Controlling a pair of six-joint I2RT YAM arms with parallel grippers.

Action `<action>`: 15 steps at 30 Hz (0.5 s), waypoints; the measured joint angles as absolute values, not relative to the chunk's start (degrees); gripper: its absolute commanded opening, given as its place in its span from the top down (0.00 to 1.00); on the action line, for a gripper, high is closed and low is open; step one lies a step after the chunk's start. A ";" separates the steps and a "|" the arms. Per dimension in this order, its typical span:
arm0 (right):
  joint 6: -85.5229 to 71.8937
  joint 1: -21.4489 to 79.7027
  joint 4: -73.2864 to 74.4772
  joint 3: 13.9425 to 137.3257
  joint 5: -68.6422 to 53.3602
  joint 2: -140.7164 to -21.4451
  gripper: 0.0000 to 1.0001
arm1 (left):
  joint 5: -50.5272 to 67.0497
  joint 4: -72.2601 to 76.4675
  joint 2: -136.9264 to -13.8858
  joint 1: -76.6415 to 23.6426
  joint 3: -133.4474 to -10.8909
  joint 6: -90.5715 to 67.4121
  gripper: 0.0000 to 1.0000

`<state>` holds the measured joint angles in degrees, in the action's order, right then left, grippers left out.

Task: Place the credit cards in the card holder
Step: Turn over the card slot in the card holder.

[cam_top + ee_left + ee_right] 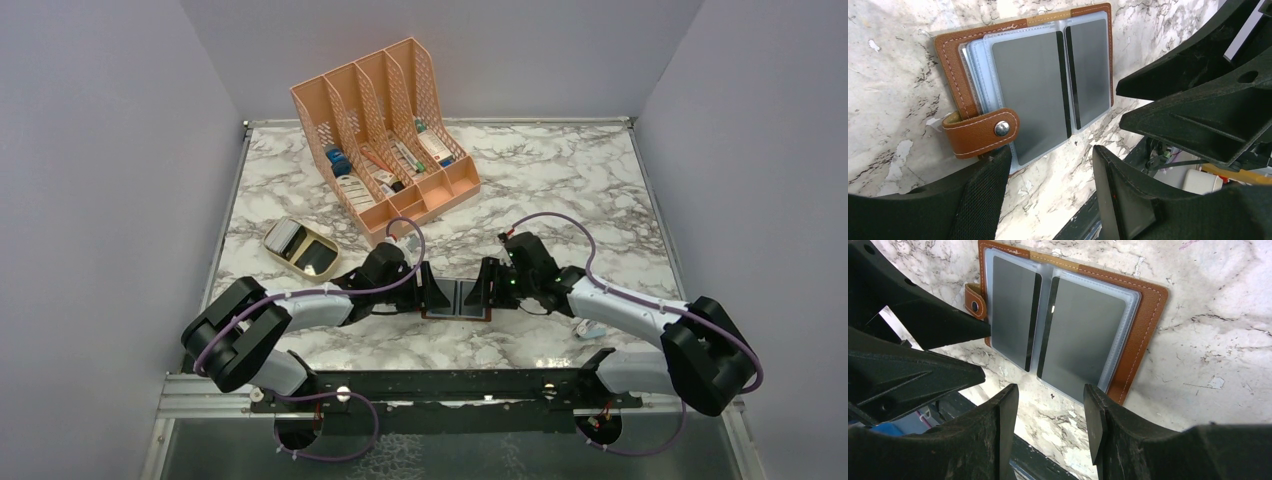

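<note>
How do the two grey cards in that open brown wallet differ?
The tab-side card carries its black stripe on the edge away from the snap tab; the other card carries it toward the tab. The tab-side card lies nearer the left gripper, the other card nearer the right gripper. Both are grey, in clear sleeves.

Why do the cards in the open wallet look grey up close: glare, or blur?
Left wrist view: sharp focus on the card holder, but clear sleeves give the credit cards a dull sheen; right wrist view: the same grey sheen; top view: even light, soft shadows, holder too small to read.
</note>
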<state>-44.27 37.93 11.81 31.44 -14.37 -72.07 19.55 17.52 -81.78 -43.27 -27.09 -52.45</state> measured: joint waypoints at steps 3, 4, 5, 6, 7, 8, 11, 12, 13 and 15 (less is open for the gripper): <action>-44.29 37.93 11.60 31.44 -14.48 -72.34 0.49 | 20.12 17.54 -81.69 -43.27 -27.16 -53.12 0.37; -44.29 37.93 11.49 31.44 -14.48 -72.44 0.49 | 20.12 17.54 -81.69 -43.27 -27.16 -53.12 0.37; -44.27 37.93 11.44 31.44 -14.48 -72.49 0.49 | 20.21 17.54 -81.47 -43.29 -27.24 -53.32 0.37; -44.27 37.93 11.44 31.44 -14.48 -72.49 0.49 | 20.32 17.54 -81.14 -43.33 -27.31 -53.54 0.37; -44.29 37.93 11.42 31.44 -14.48 -72.49 0.49 | 20.43 17.56 -80.64 -43.40 -27.38 -53.74 0.37; -44.27 37.93 11.38 31.44 -14.48 -72.49 0.48 | 20.51 17.56 -80.29 -43.48 -27.44 -53.84 0.37; -44.27 37.93 11.35 31.44 -14.46 -72.47 0.44 | 20.82 17.78 -79.13 -43.79 -27.94 -54.37 0.37; -44.29 37.93 11.38 31.44 -14.44 -72.47 0.43 | 20.86 17.91 -79.00 -43.88 -28.10 -54.48 0.37; -44.31 37.93 11.40 31.44 -14.44 -72.44 0.43 | 21.02 18.04 -78.98 -44.03 -28.47 -54.57 0.37; -44.31 37.93 11.51 31.44 -14.39 -72.23 0.41 | 21.17 18.57 -78.98 -44.29 -28.80 -54.70 0.37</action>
